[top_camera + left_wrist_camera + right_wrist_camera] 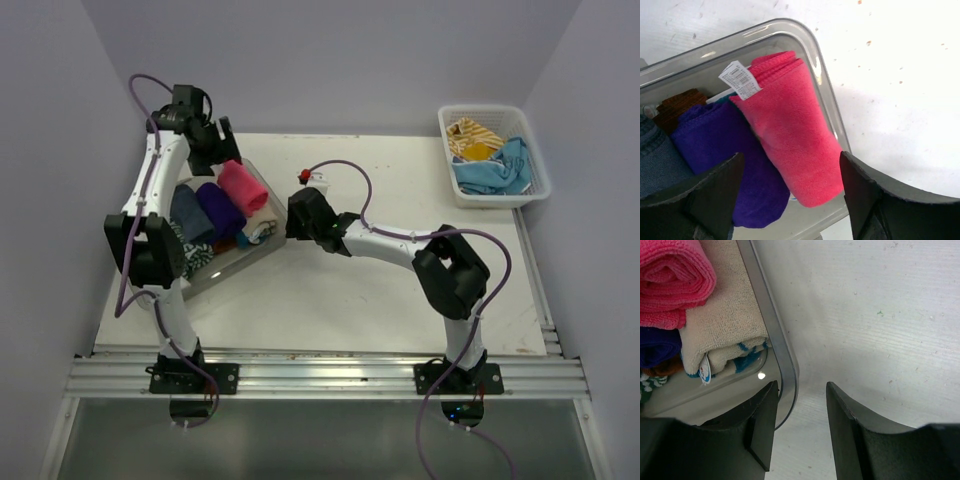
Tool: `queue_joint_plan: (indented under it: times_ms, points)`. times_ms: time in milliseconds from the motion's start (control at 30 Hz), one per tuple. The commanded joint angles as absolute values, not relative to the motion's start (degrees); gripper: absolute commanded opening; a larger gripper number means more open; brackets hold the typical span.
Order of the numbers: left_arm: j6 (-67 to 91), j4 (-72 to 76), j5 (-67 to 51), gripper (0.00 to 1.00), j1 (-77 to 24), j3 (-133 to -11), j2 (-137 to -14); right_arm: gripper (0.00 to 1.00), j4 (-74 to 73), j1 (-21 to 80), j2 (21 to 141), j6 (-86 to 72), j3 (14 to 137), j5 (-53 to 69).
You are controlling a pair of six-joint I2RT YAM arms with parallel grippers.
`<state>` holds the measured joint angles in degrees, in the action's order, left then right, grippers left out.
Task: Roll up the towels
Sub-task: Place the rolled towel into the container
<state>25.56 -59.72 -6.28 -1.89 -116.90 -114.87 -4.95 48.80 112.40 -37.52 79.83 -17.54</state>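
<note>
A clear plastic tray (262,182) at the left holds several rolled towels: hot pink (243,186), purple (220,208) and blue-grey (190,215). My left gripper (222,150) hangs open above the tray's far end. In the left wrist view its gripper (791,157) spans the hot pink roll (790,120) without touching it, with the purple roll (725,150) beside. My right gripper (295,218) is open at the tray's right corner. In the right wrist view its gripper (801,390) straddles the tray rim (782,375), next to a beige and blue towel (725,325).
A white lattice basket (447,150) at the far right corner holds an unrolled mustard-yellow striped towel (472,135) and a light blue towel (495,170). A small white and red camera mount sits on the right gripper. Walls close in the table on three sides.
</note>
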Motion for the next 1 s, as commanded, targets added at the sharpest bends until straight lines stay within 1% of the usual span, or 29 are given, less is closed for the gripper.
queue_joint_plan:
  times_ms: [0,200,400,533,733,967]
  points:
    - [25.9,-53.5,-8.6,0.80,-3.3,-117.3,-110.8,0.46,-7.0,48.4,110.1,-36.3,81.8,-20.4]
    - [27.2,-47.6,-11.2,0.79,-5.9,-117.3,-113.0,0.46,-7.1,48.4,110.4,-36.4,81.8,-20.2]
    - [27.9,-43.5,-12.8,0.78,-6.9,-117.7,-119.9,0.46,-7.1,48.8,110.4,-36.6,81.6,-20.1]
    - [27.0,-45.6,-12.1,0.77,-7.5,-117.6,-122.3,0.46,-7.3,48.9,110.3,-36.6,81.5,-20.4]
    - [24.4,-51.2,-6.8,0.77,-7.8,-118.7,-122.5,0.46,-7.4,49.0,110.4,-36.7,81.2,-20.6]
    - [21.1,-51.1,-5.9,0.76,-7.8,-118.5,-121.9,0.46,-7.5,49.1,110.2,-36.7,81.2,-20.6]
